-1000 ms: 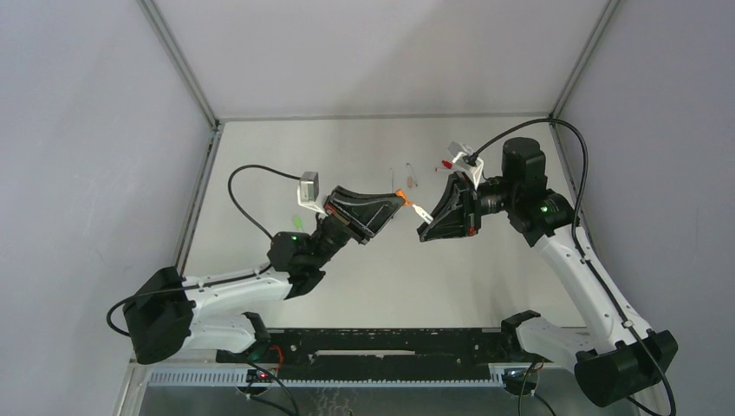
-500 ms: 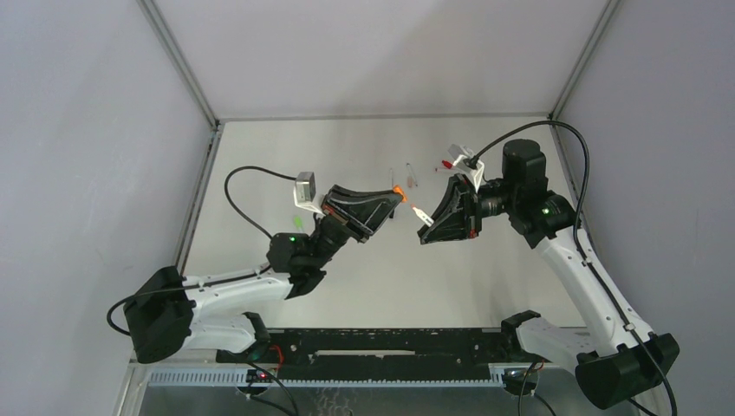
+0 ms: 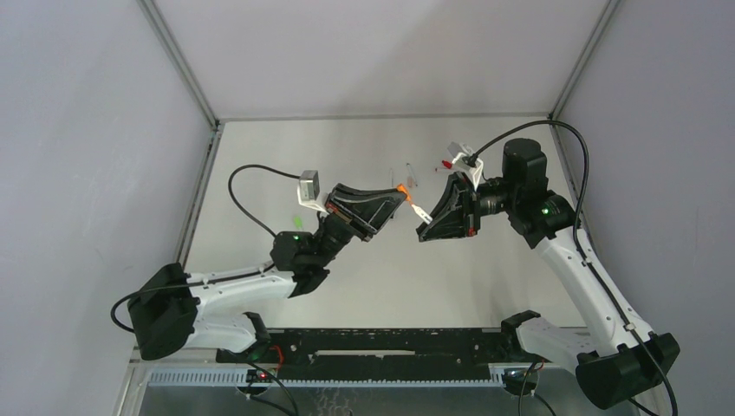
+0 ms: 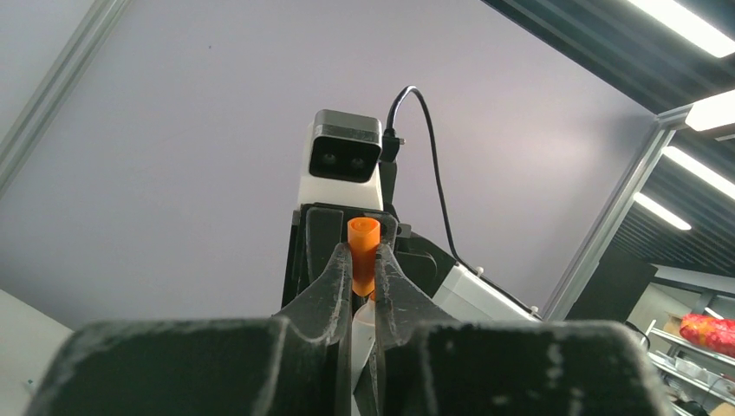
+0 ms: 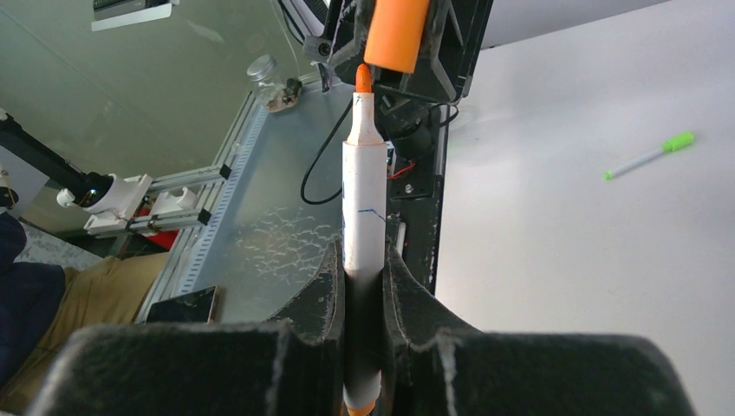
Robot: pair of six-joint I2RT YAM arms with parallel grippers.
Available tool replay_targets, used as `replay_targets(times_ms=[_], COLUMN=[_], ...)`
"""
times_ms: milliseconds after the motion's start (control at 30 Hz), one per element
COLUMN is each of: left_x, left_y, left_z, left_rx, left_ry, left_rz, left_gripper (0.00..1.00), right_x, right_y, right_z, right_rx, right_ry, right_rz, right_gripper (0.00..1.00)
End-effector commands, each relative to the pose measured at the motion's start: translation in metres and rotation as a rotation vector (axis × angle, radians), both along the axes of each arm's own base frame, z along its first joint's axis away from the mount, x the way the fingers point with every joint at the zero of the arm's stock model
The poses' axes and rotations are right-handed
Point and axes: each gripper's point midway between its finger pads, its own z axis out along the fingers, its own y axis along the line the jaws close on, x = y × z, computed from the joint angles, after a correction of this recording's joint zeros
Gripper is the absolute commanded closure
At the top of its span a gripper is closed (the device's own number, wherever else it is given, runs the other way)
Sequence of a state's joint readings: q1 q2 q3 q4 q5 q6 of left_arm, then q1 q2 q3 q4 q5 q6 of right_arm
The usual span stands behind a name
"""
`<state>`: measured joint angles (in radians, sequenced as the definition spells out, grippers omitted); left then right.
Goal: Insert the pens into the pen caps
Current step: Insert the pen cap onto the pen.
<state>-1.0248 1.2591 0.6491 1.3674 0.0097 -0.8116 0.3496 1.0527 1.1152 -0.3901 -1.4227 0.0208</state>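
My left gripper (image 3: 400, 197) is shut on an orange pen cap (image 3: 400, 190), held in the air with its open end toward the right arm. In the left wrist view the cap (image 4: 363, 250) sticks out between my fingertips (image 4: 339, 260). My right gripper (image 3: 428, 218) is shut on a white pen (image 3: 419, 211) with an orange tip. In the right wrist view the pen (image 5: 364, 204) points up, and its tip (image 5: 363, 78) is at the lower left edge of the cap (image 5: 396, 33). I cannot tell whether the tip is inside the cap.
A green-capped pen (image 5: 650, 158) lies on the table, left of the left gripper (image 3: 297, 223). Two thin pens (image 3: 410, 178) lie behind the grippers, and a small red item (image 3: 447, 163) lies further right. The booth's walls stand on both sides.
The left gripper shifted slightly left and came back. Cap and pen tip stay close together, with almost no other change.
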Motion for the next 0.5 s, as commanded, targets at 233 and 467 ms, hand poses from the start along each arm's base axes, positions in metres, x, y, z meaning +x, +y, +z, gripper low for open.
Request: replay_targets(times_ms=[233, 467], left_x=[-0.0033, -0.0030], left_y=[0.0028, 0.0086], left_z=[0.0240, 0.0254], left_rx=[-0.057, -0.069], left_ry=[-0.045, -0.038], left_rz=[0.006, 0.020], left_gripper=[1.00, 1.00], right_x=[0.0029, -0.0022], right_y=[0.0032, 0.0010], right_z=[0.0074, 0.0061], right_rx=[0.005, 0.015], right_ry=[-0.013, -0.039], right_rz=[-0.021, 0.009], right_gripper=[1.00, 1.00])
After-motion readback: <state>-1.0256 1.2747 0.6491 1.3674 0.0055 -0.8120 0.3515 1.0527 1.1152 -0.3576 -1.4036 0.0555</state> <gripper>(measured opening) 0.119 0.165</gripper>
